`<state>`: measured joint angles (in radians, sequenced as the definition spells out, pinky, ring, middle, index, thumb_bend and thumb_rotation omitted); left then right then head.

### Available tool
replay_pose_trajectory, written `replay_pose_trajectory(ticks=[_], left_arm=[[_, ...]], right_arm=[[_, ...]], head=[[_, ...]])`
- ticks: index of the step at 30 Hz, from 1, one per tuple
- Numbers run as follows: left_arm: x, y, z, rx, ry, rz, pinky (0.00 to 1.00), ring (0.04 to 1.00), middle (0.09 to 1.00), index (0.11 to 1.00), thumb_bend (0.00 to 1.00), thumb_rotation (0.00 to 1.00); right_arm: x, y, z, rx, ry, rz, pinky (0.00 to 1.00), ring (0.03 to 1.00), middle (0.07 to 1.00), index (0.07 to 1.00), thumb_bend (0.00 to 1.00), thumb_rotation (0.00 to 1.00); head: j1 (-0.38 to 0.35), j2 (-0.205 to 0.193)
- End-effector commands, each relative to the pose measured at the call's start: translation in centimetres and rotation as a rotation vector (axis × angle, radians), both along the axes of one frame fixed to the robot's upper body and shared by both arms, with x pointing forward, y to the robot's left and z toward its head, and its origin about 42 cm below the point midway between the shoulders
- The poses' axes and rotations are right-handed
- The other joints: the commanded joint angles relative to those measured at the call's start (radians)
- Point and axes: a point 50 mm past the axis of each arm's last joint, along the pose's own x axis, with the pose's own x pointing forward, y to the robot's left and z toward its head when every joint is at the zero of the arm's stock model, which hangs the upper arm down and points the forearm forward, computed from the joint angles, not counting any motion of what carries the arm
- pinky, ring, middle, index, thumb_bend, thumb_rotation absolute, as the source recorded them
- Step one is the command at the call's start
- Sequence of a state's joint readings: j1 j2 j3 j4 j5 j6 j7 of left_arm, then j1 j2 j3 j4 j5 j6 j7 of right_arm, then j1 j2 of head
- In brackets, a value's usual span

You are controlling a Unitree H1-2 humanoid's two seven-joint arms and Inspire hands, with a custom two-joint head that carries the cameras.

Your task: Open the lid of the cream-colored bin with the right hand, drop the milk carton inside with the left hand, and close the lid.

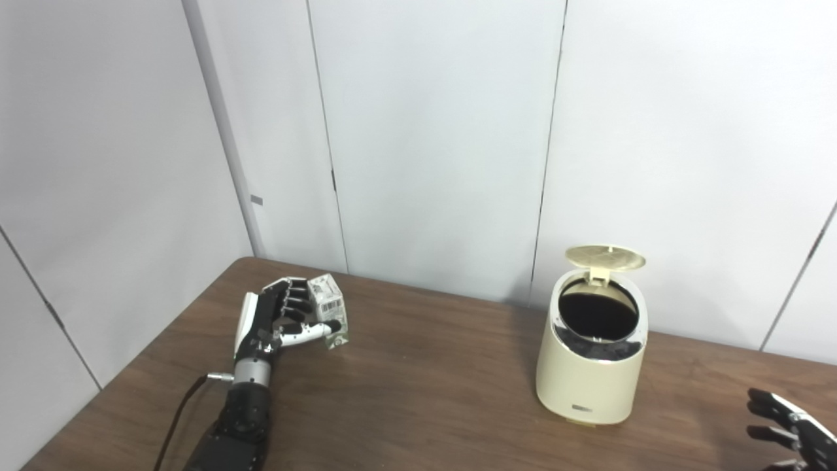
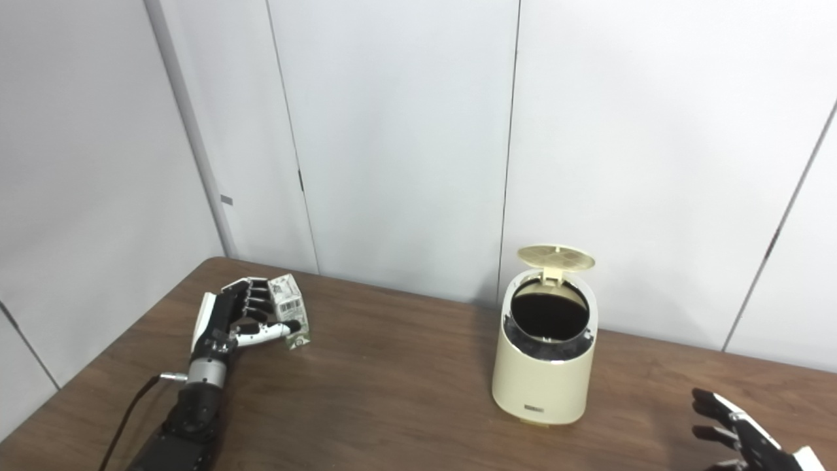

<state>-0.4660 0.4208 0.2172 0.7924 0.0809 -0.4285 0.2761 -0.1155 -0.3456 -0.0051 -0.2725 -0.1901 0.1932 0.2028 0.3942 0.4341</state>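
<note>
A cream-colored bin stands on the wooden table right of centre. Its round lid is flipped up at the back, and the dark inside shows. At the far left a small white and green milk carton stands on the table. My left hand is wrapped around it, fingers behind and thumb across its front. My right hand hovers low at the bottom right corner, well apart from the bin, with its fingers spread and nothing in them.
White wall panels rise just behind the table's back edge. A dark cable trails from my left wrist along the table's left side. Bare wood lies between the carton and the bin.
</note>
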Motion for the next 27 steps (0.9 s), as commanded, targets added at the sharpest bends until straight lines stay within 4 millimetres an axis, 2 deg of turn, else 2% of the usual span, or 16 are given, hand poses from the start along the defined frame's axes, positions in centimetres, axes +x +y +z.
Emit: replay_pose_trajectory(ticks=[1, 5, 10, 18, 25, 27], left_arm=[[1.8, 0.2, 3.3, -0.001, -0.126, 0.010, 0.48, 0.504, 0.482, 0.536, 0.55, 0.00], [2.2, -0.3, 3.3, 0.005, -0.128, 0.018, 0.46, 0.487, 0.468, 0.519, 0.52, 0.00], [2.6, -1.1, 3.0, -0.010, -0.123, 0.015, 0.43, 0.482, 0.478, 0.506, 0.52, 0.00], [2.8, -2.3, 2.8, -0.012, -0.127, -0.006, 0.46, 0.482, 0.472, 0.516, 0.52, 0.00], [2.6, -4.5, 5.2, 0.023, -0.225, -0.113, 0.45, 0.489, 0.481, 0.508, 0.52, 0.00], [2.6, -5.3, 6.4, 0.016, -0.268, -0.155, 0.45, 0.448, 0.497, 0.521, 0.51, 0.00]], right_arm=[[0.0, -0.2, 1.7, -0.009, -0.063, 0.008, 0.53, 0.793, 0.866, 0.864, 0.88, 0.42], [-0.2, -0.4, 1.5, -0.009, -0.055, 0.005, 0.53, 0.798, 0.869, 0.866, 0.89, 0.45], [-0.4, -0.5, 1.4, 0.002, -0.052, -0.001, 0.54, 0.790, 0.872, 0.863, 0.86, 0.42], [-0.6, -0.4, 1.1, 0.016, -0.046, -0.011, 0.55, 0.787, 0.866, 0.856, 0.87, 0.43], [-0.2, -0.1, 1.0, 0.011, -0.042, -0.025, 0.53, 0.789, 0.866, 0.856, 0.87, 0.42], [0.0, 0.1, 1.0, 0.004, -0.044, -0.026, 0.54, 0.800, 0.873, 0.864, 0.86, 0.40]], head=[[-0.001, 0.001], [0.002, 0.000], [0.003, 0.004], [-0.006, 0.007], [-0.035, 0.007], [-0.045, 0.006]])
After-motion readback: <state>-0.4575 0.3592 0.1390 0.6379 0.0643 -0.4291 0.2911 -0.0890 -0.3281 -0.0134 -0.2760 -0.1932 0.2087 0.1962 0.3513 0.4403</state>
